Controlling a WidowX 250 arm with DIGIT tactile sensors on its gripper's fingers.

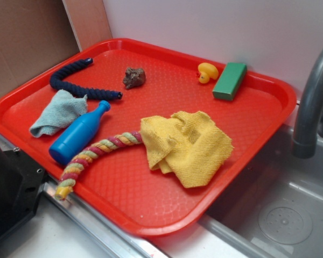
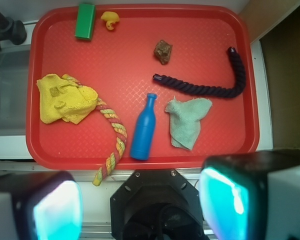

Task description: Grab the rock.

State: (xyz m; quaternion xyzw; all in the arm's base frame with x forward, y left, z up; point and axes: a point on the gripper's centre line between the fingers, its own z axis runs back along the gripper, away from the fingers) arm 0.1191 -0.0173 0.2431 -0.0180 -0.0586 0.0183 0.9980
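Observation:
The rock [image 1: 134,77] is a small lumpy brown-grey stone lying on the red tray [image 1: 124,191] toward its far side, just beyond a dark blue rope [image 1: 78,86]. From the wrist view, high above, the rock [image 2: 163,51] sits in the upper middle of the tray [image 2: 125,55]. My gripper [image 2: 140,205] hangs over the robot base outside the tray's near edge, well away from the rock. Its two fingers [image 2: 57,210] with cyan pads stand wide apart and hold nothing. The gripper does not show in the exterior view.
On the tray lie a yellow rubber duck [image 1: 206,72], a green block [image 1: 230,80], a crumpled yellow cloth [image 1: 185,146], a striped rope [image 1: 94,156], a blue bottle [image 1: 78,134] and a light blue cloth [image 1: 59,112]. A grey faucet [image 1: 312,97] and sink stand at right.

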